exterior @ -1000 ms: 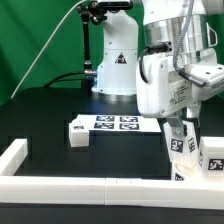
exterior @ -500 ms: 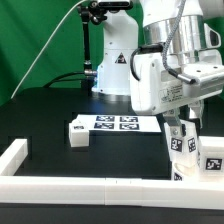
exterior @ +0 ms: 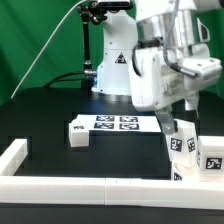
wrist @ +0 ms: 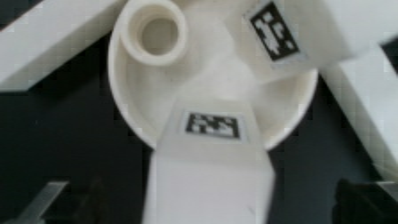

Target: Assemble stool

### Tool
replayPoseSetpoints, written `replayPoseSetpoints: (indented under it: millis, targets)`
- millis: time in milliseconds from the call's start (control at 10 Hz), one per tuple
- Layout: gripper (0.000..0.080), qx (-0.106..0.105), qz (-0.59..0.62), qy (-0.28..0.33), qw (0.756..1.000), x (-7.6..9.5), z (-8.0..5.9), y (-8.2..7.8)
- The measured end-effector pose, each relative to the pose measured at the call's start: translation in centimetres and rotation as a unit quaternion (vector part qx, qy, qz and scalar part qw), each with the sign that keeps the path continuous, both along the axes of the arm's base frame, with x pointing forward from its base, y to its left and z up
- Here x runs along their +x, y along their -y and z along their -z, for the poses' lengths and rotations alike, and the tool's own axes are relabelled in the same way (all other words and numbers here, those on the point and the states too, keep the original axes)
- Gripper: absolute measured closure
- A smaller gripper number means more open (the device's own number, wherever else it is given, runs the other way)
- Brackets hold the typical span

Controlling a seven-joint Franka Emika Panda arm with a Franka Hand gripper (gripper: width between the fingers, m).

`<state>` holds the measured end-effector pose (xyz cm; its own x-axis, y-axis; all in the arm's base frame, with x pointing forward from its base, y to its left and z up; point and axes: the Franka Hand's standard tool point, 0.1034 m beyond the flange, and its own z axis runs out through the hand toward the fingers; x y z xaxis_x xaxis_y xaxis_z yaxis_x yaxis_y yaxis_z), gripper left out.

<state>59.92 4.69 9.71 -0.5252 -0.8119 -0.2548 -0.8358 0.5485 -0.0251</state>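
Green backdrop (exterior: 40, 35) hung behind scene, filling exterior view's left and upper part. Black table (exterior: 50, 110) lay matte and dark below it. White border rail (exterior: 90, 187) ran along near edge, turned corner at exterior view's left, reached back along that side. Marker board (exterior: 115, 123) lay flat mid-table, 4 tags visible in 2 rows. Black camera mount (exterior: 98, 12) stood on thin post at back; pale cable (exterior: 42, 50) slanted down from it toward exterior view's left. Light was even, soft.
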Motion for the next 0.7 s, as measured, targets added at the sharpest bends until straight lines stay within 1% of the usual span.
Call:
replayPoseSetpoints:
  millis: [100,200,300,400,700]
  targets:
    - [0.0152,-0.002,-0.035,0.008,0.999,-0.1,-1.0,1.2]
    - [0.0152,0.001,-0.046,0.007,0.999,-0.2,-1.7,2.7]
    - [0.0151,-0.001,-0.042,0.007,0.999,-0.1,-1.7,3.4]
    - [0.0151,-0.002,-0.044,0.006,0.999,-0.2,-1.5,3.1]
    - [0.0151,-0.002,-0.044,0.005,0.999,-0.2,-1.4,3.1]
